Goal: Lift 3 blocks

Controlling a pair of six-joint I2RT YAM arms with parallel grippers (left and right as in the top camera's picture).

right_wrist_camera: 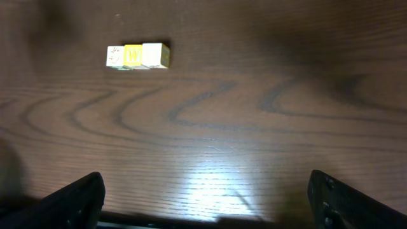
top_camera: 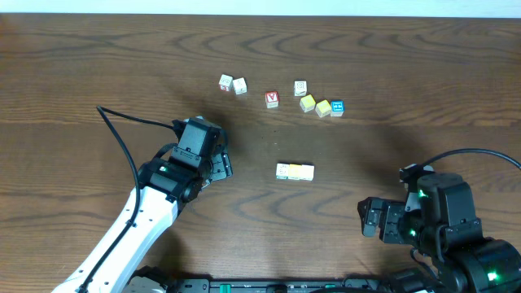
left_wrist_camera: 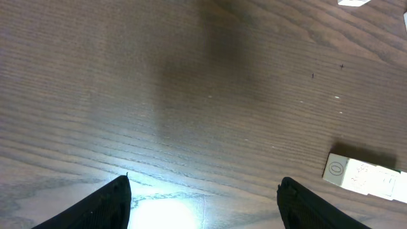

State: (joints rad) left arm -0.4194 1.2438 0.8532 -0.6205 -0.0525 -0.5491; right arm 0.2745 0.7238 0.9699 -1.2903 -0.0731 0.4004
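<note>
**Three blocks lined up mid-table, both grippers open and clear**

I see the row of three blocks (top_camera: 295, 172) lying near the middle of the table (top_camera: 73, 73). The cubes are pressed side to side, white, yellow and cream as my right wrist view shows them. Packed like that, I judge they can be squeezed from the two ends and raised as one bar.

My left gripper (top_camera: 221, 163) hovers to the row's left, jaws partly open with nothing between them. My right gripper (top_camera: 370, 220) sits closer to the robot's base and off to the right, opened wider and empty.

Bare wood surrounds the row on every side, so either arm has room to come in. The spare cubes (top_camera: 272, 99) are scattered well beyond it toward the far edge, out of the way. The left arm's cable (top_camera: 134, 119) trails behind it, away from the blocks.
</note>
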